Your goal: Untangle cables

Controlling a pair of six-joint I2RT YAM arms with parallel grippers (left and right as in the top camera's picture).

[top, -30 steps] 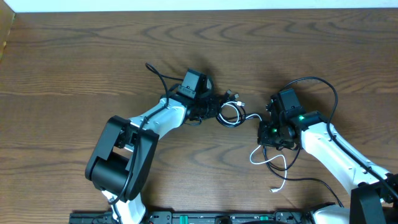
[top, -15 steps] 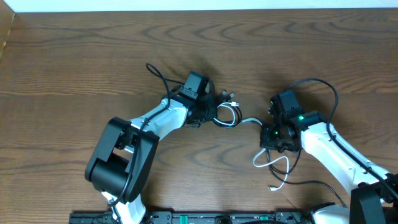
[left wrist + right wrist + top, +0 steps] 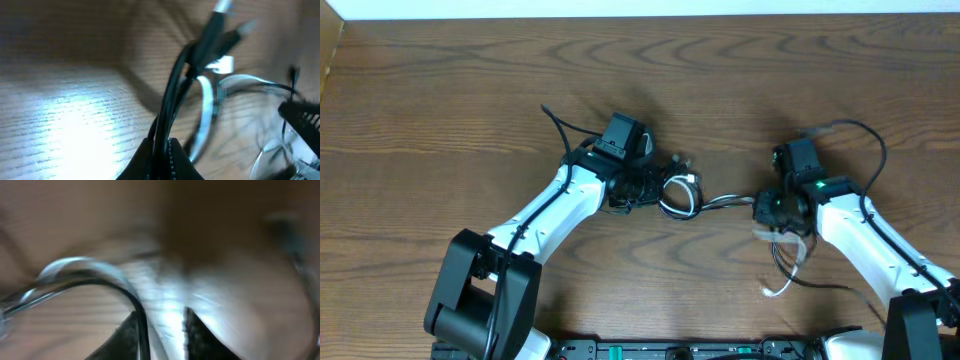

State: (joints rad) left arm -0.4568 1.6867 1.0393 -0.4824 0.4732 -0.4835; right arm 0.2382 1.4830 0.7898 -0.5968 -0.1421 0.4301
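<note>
The cables [image 3: 680,192] are a knot of thin black and white cords between my two grippers. My left gripper [image 3: 646,187] is shut on black cords at the knot's left side. In the left wrist view the jaws [image 3: 161,152] pinch two black cords [image 3: 175,95] that run up to small plug ends, with a white loop [image 3: 207,100] beside them. A white and a black strand [image 3: 725,201] stretch taut to my right gripper [image 3: 767,212]. In the blurred right wrist view its fingers [image 3: 162,337] are opening around a black and a white cord [image 3: 135,300]. Loose cord ends [image 3: 778,287] trail below it.
The thicker black arm wiring [image 3: 865,135] arcs over the right arm and another piece [image 3: 555,125] sticks out behind the left arm. The wooden table [image 3: 440,90] spreads all round, with its far edge along the top.
My right gripper has moved right and my left gripper slightly left. The strands between them have gone from slack to taut, and the loose loops under the right gripper have shrunk.
</note>
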